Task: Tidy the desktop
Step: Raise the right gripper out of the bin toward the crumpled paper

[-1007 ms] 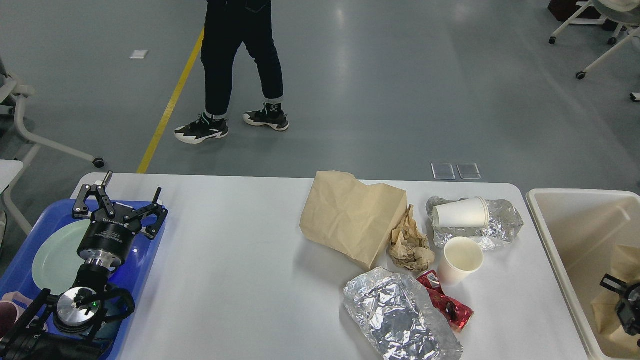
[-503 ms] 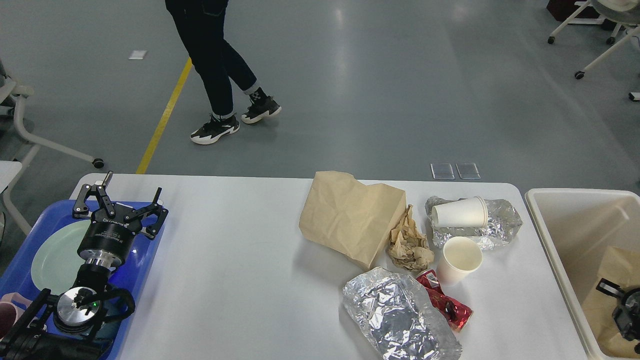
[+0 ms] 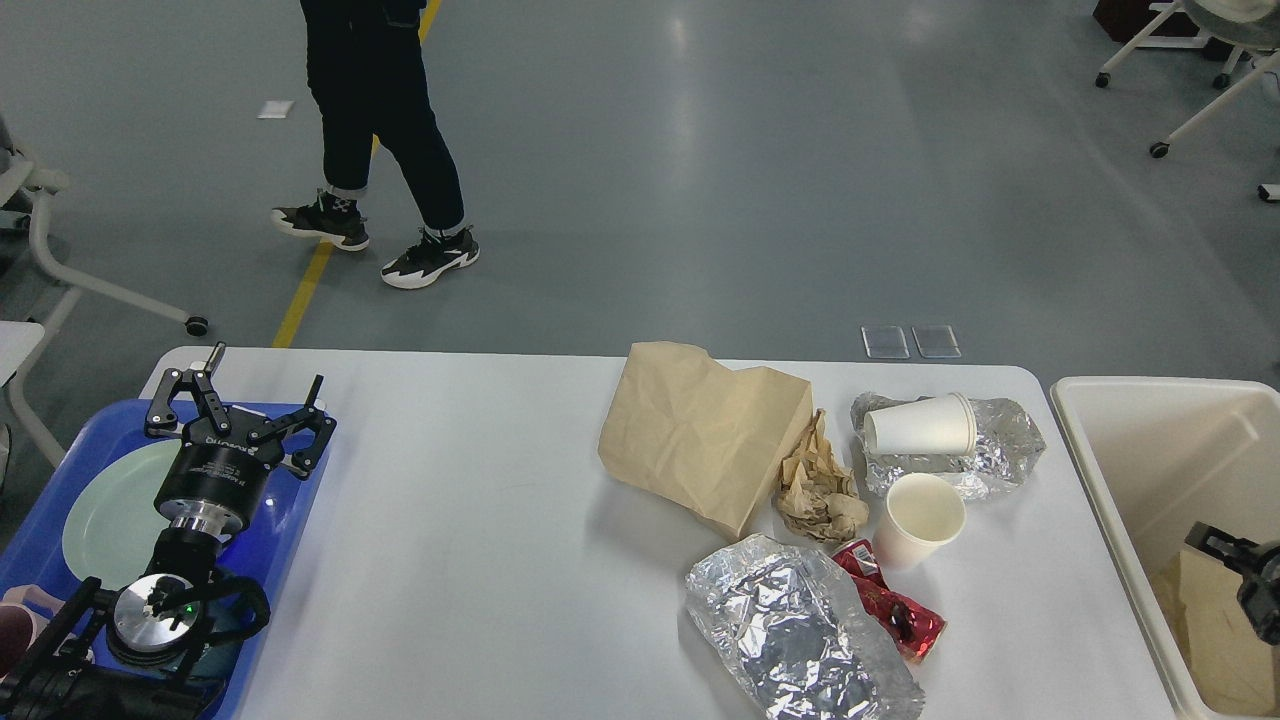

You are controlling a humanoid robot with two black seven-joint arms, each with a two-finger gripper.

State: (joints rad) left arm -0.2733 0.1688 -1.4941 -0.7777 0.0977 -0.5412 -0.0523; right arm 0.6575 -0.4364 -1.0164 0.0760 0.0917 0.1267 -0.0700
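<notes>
Right gripper [image 3: 1215, 541] hangs over beige bin [image 3: 1110, 480], fingers unclear; left gripper [image 3: 237, 405] gapes empty; upright paper cup [image 3: 920, 518] seems next.

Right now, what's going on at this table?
The robot is partway through clearing rubbish off the desktop. Its right gripper is over the beige bin, where brown paper already lies. The left gripper hangs open over the blue tray and holds nothing. A paper bag, crumpled paper, two cups, foil and a red wrapper remain on the table.
</notes>
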